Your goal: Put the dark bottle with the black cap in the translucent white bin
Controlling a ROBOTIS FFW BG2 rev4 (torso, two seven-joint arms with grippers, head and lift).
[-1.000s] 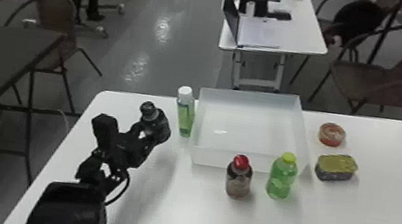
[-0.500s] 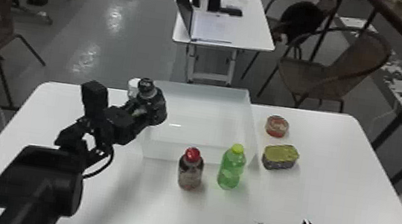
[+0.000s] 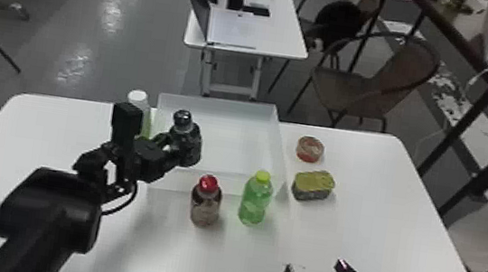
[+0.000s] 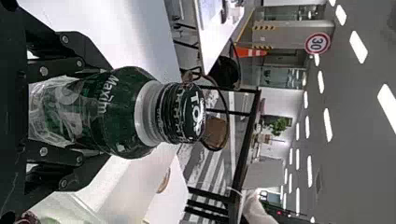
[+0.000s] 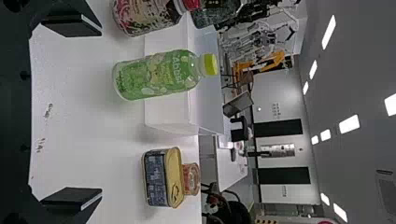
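Risk, first: near wall of the translucent white bin (image 3: pixel 220 104). The dark bottle with the black cap (image 3: pixel 186 142) appears over the bin's near left part; its height above the bin cannot be told. Let go too near, its base could catch the rim and tip onto the table (image 3: pixel 356 240).

Risk, second: neighbours. One white-capped bottle (image 3: pixel 138 97), partly behind the arm, beside the bin's left wall; a sideways swing of the left pincer (image 3: pixel 173 148) could knock it. One red-capped brown bottle (image 3: pixel 204 207), standing just outside the near wall; a dip towards the near side could push it over.

Risk, third: release from too high. A plastic body would likely bounce, fall on its side and roll inside the bin.

Risk, fourth: slip or turn, should the smooth wrapper slide between the fingers while lowering.

Position of the bottle: between the fingers of the left pincer, at the tip end, pinched about its lower body; shoulder and black cap free above; roughly upright. Pincer body to the left of it.

Right pincer (image 3: pixel 316 267): spread, holding nothing, near right, well apart from the bin.
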